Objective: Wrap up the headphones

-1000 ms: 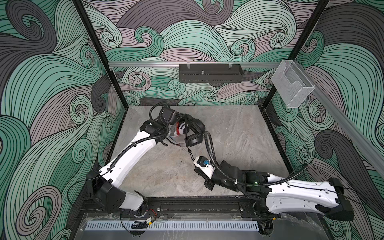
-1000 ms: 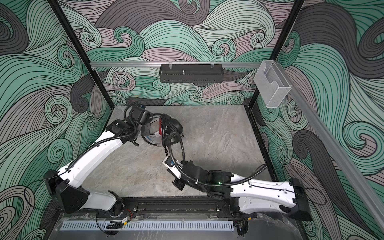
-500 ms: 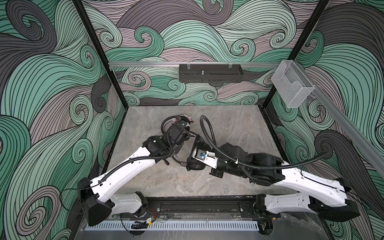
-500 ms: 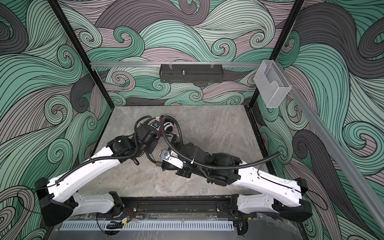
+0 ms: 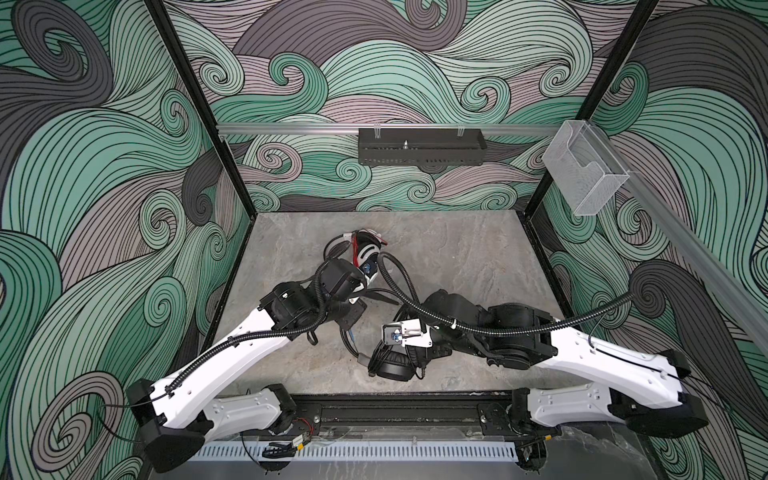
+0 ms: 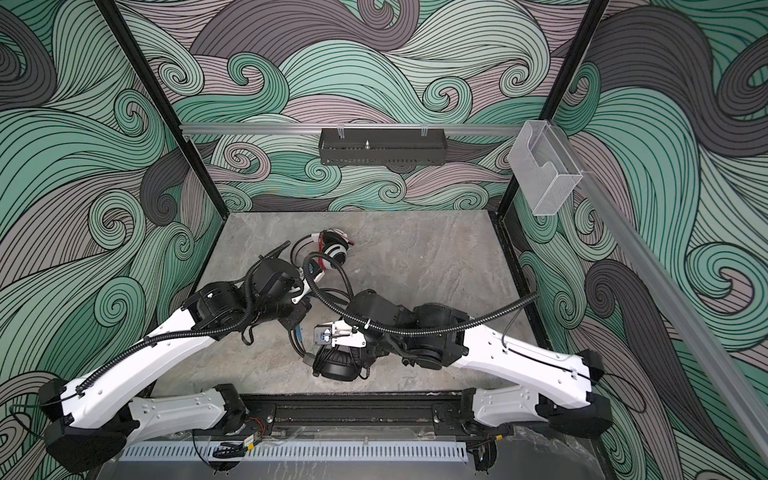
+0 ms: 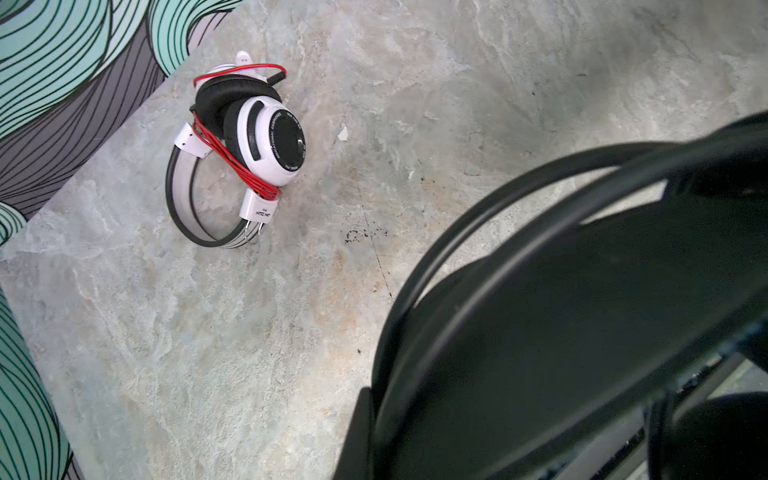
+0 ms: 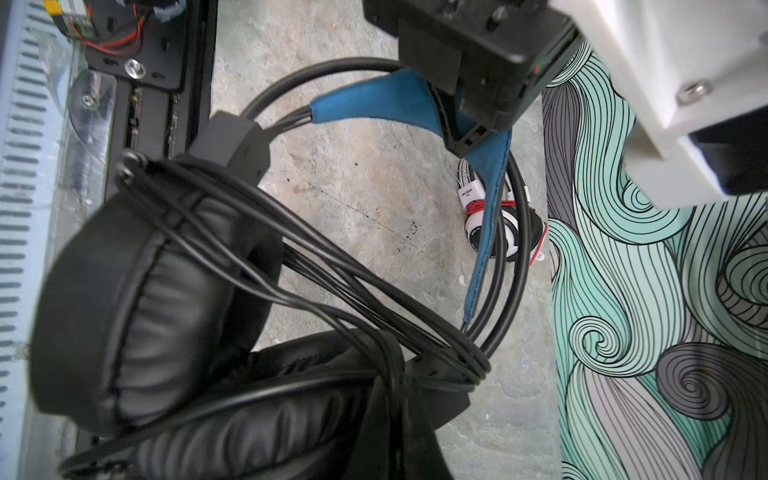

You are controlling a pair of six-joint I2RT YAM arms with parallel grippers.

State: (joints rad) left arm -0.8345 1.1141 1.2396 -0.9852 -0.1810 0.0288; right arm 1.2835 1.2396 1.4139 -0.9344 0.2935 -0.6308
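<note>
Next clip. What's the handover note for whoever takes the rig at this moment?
Left gripper: shut on the black headset by its blue strap.
Right gripper: shut beside the ear pads; it holds the black cord.
White headset: on the table at the back, red cord wound round it. Done.
To do: black cord is looped several times; secure its end, set headset down.

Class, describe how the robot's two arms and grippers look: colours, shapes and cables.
The left arm and right arm have smooth white link shells with black joints and wrists. A ribbed black hose loops along each. The left gripper is black, angular.
</note>
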